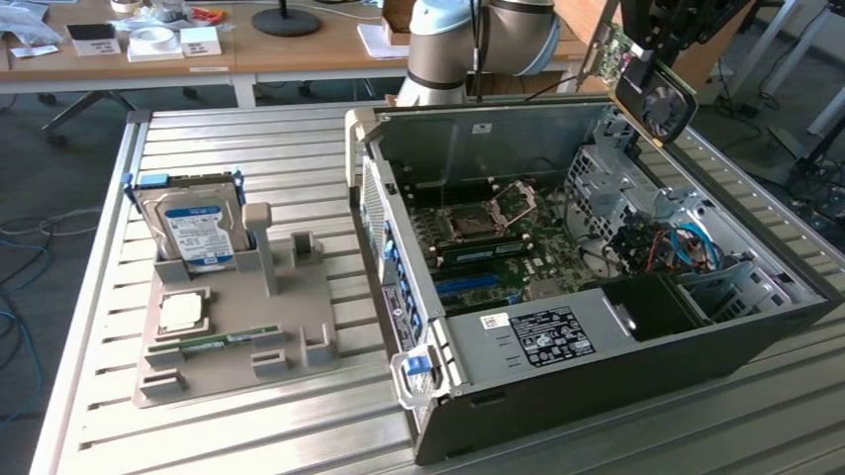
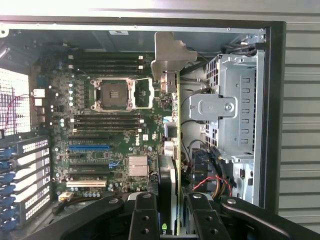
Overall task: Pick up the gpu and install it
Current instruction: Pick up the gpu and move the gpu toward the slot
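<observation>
The claw (image 2: 172,216) is clenched on the gpu (image 2: 168,172), its two black fingers (image 2: 145,217) pressing the card's faces; in the wrist view the card is seen edge-on, its near end hidden between the fingers, its grey metal bracket (image 2: 170,50) at the far end. In the upper right of the exterior view the claw (image 1: 644,57) is cut off by the frame edge; the gpu (image 1: 656,97) hangs tilted, black round fan showing, above the back corner of the open computer case (image 1: 595,386), clear of the motherboard (image 1: 509,247); the case lies on the slatted tabletop (image 1: 237,426); at the exterior view's left a grey holder (image 1: 297,327) carries a blue-labelled hard drive (image 1: 196,228) upright and a RAM stick (image 1: 218,343) lying flat.
</observation>
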{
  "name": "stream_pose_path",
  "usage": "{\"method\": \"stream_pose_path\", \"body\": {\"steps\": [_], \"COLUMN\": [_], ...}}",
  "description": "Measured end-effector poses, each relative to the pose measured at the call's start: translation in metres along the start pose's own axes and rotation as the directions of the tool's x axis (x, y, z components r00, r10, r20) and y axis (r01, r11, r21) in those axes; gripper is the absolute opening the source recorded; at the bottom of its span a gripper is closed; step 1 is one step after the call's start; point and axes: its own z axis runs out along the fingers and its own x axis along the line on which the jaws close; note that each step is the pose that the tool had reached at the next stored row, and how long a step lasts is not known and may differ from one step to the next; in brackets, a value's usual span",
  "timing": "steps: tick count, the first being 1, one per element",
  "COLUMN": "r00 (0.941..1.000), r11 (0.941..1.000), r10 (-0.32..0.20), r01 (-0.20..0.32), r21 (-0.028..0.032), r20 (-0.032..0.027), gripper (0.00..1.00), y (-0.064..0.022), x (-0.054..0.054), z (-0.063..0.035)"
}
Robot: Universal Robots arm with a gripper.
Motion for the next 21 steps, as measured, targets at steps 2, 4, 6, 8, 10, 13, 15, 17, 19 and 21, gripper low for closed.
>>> {"method": "stream_pose_path", "body": {"steps": [2, 4, 6, 8, 10, 13, 15, 17, 19, 21], "r00": [1.0000, 1.0000, 1.0000, 1.0000, 1.0000, 1.0000, 1.0000, 1.0000, 1.0000, 1.0000], "r11": [1.0000, 1.0000, 1.0000, 1.0000, 1.0000, 1.0000, 1.0000, 1.0000, 1.0000, 1.0000], "r10": [0.000, 0.000, 0.000, 0.000, 0.000, 0.000, 0.000, 0.000, 0.000, 0.000], "r01": [0.000, 0.000, 0.000, 0.000, 0.000, 0.000, 0.000, 0.000, 0.000, 0.000], "r21": [-0.0002, -0.0002, -0.0001, 0.0000, 0.0000, 0.0001, 0.0000, -0.0002, 0.0000, -0.0001], "r20": [0.0000, 0.0002, 0.0005, 0.0007, 0.0006, 0.0006, 0.0006, 0.0009, 0.0011, 0.0014], "gripper": [0.27, 0.27, 0.27, 0.27, 0.27, 0.27, 0.27, 0.27, 0.27, 0.27], "y": [0.0000, 0.0000, 0.0000, 0.0000, 0.0000, 0.0000, 0.0000, 0.0000, 0.0000, -0.0001], "x": [0.000, 0.000, 0.000, 0.000, 0.000, 0.000, 0.000, 0.000, 0.000, 0.000], "z": [0.0003, 0.0021, 0.0047, 0.0066, 0.0071, 0.0071, 0.0072, 0.0083, 0.0101, 0.0126]}}
